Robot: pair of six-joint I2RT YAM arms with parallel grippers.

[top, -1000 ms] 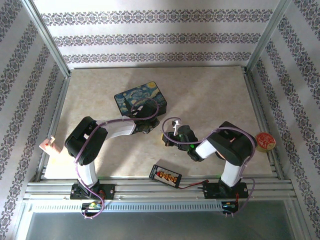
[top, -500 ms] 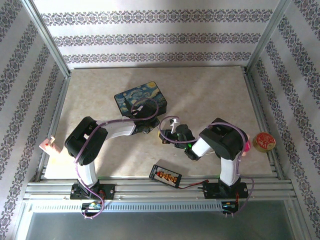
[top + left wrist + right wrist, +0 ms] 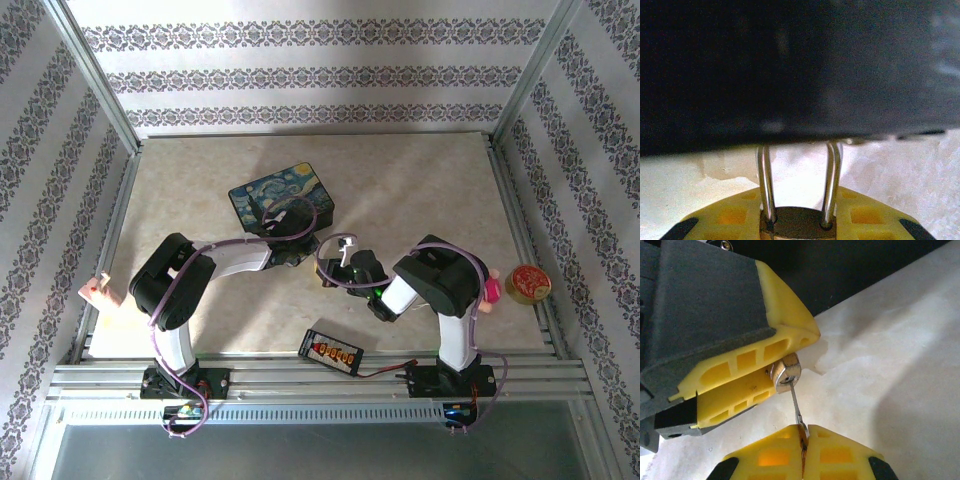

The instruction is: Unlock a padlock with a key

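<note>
The small brass padlock (image 3: 785, 371) is clamped between my left gripper's yellow fingers (image 3: 785, 335), keyhole end facing the right wrist camera. Its thin metal shackle (image 3: 832, 180) rises from the dark top of the padlock body (image 3: 795, 224), which sits inside my left gripper (image 3: 796, 220). My right gripper (image 3: 802, 440) is shut on the head of the thin pale key (image 3: 796, 407), whose blade reaches into the keyhole. From above, both grippers meet mid-table, the left gripper (image 3: 303, 250) facing the right gripper (image 3: 340, 272).
The dark blue swirly-painting box (image 3: 282, 198) lies just behind the left gripper and looms dark in the left wrist view (image 3: 790, 65). A black strip with orange plugs (image 3: 331, 351) lies at the front. A round gold-red tin (image 3: 527, 283) sits at the right rail.
My right arm's elbow has swung left, away from the tin, while its gripper stayed at the padlock with the key. The left arm has not moved.
</note>
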